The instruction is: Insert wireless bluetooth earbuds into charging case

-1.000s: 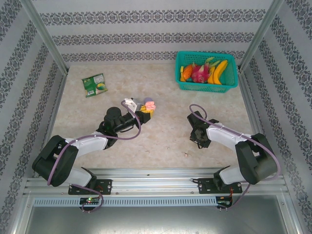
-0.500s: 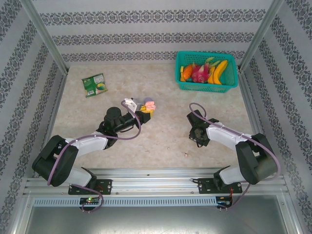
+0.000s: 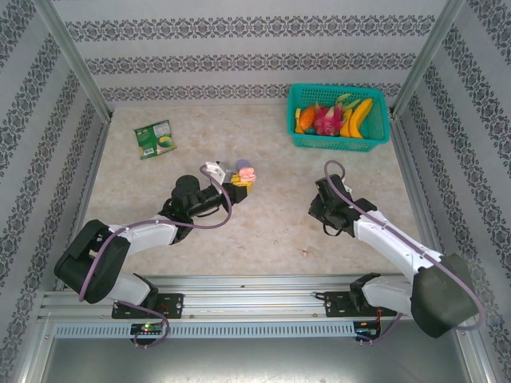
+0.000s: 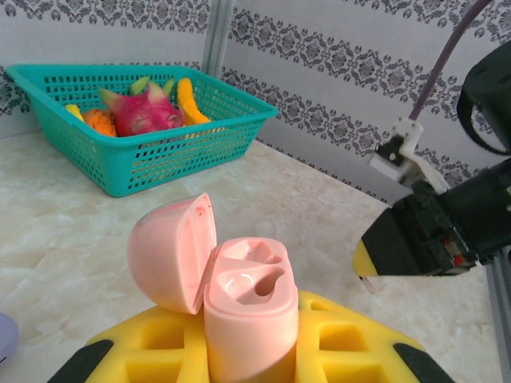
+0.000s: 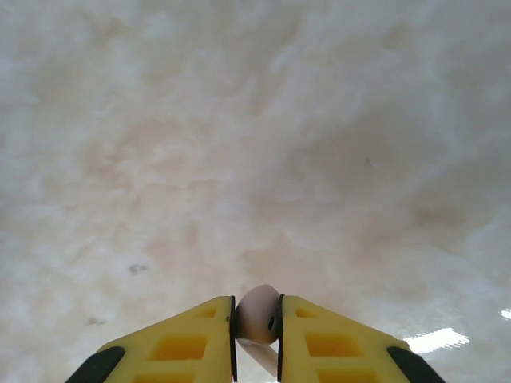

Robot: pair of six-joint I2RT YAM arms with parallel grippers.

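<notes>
My left gripper [image 3: 242,182] is shut on the base of a pale pink charging case [image 4: 251,307], held upright between its yellow fingers [image 4: 351,347]. The case's lid hangs open to the left, and both moulded wells show empty. In the top view the case [image 3: 247,172] sits mid-table. My right gripper [image 5: 255,319] is shut on a pale pink earbud [image 5: 257,315], its stem pointing back between the fingers, above bare table. In the left wrist view the right gripper [image 4: 371,263] hangs to the right of the case. Another tiny pink bit [image 3: 303,253] lies on the table near the front.
A teal basket [image 3: 335,144] of fruit stands at the back right, also seen as the basket [image 4: 160,159] behind the case. A green packet [image 3: 155,139] lies at the back left. A lilac rounded thing [image 3: 242,164] sits just behind the case.
The right gripper's jaws have narrowed onto the pink earbud, and the right arm has lifted and moved slightly toward the back. The left arm and case have stayed still.
</notes>
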